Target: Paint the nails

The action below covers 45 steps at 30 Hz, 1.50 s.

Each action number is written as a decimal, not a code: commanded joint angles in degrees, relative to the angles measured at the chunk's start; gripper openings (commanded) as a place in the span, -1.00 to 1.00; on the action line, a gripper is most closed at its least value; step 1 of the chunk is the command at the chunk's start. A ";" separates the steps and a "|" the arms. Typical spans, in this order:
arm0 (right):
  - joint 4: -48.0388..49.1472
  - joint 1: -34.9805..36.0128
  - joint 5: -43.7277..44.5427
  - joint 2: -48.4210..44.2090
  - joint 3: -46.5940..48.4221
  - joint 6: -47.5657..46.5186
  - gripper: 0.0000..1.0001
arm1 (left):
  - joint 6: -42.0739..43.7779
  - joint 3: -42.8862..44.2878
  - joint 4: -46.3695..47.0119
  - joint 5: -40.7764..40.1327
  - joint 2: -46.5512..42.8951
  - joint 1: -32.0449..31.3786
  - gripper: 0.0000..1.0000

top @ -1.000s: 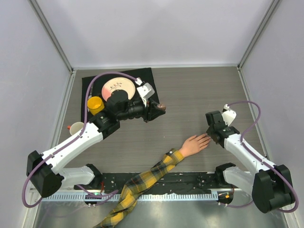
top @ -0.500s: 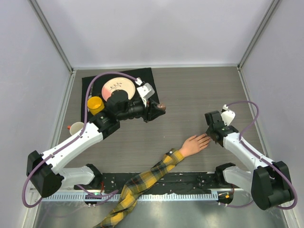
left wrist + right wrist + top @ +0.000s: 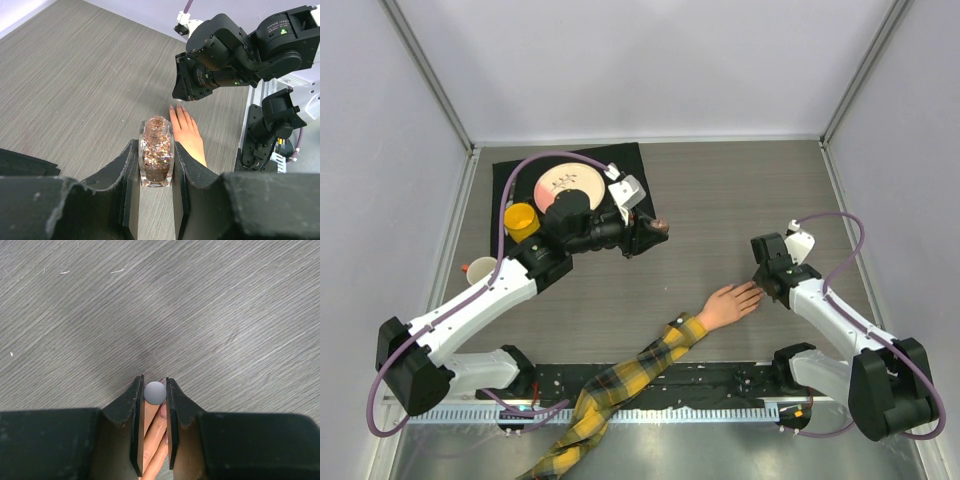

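The right gripper (image 3: 154, 384) pinched a grey brush cap (image 3: 155, 393) at the mannequin hand's (image 3: 725, 304) two o'clock. The left gripper (image 3: 156, 150) squeezed the glitter bottle (image 3: 156, 162). A wobble could smear paint off the nails (image 3: 179, 107).

Right claw (image 3: 154, 380) at bottom centre of frame, two dark fingers (image 3: 136, 415) nearly parallel, narrow gap. Small grey round knob (image 3: 155, 392) pinched between fingertips, touching both pads. What knob is attached to hidden underneath. Pale peach mannequin fingers (image 3: 154, 437) visible in gap below knob, lying on desk (image 3: 225, 305). One fingertip just beside right pad, pinkish patch on it; nail outline too small to tell. Desk grey, wood-grain, grain running diagonally. Few tiny white specks (image 3: 118, 271) on desk surface, well apart from claw.
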 commanded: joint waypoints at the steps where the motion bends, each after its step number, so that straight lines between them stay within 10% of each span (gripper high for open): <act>1: 1.89 -0.15 0.93 0.64 0.72 -0.65 -0.99 | 1.09 0.10 3.58 0.59 -0.68 -0.28 -0.99; 45: 3.56 -3.14 1.20 3.98 0.37 0.67 -0.99 | 1.70 0.10 3.05 0.68 -0.51 -0.28 -1.00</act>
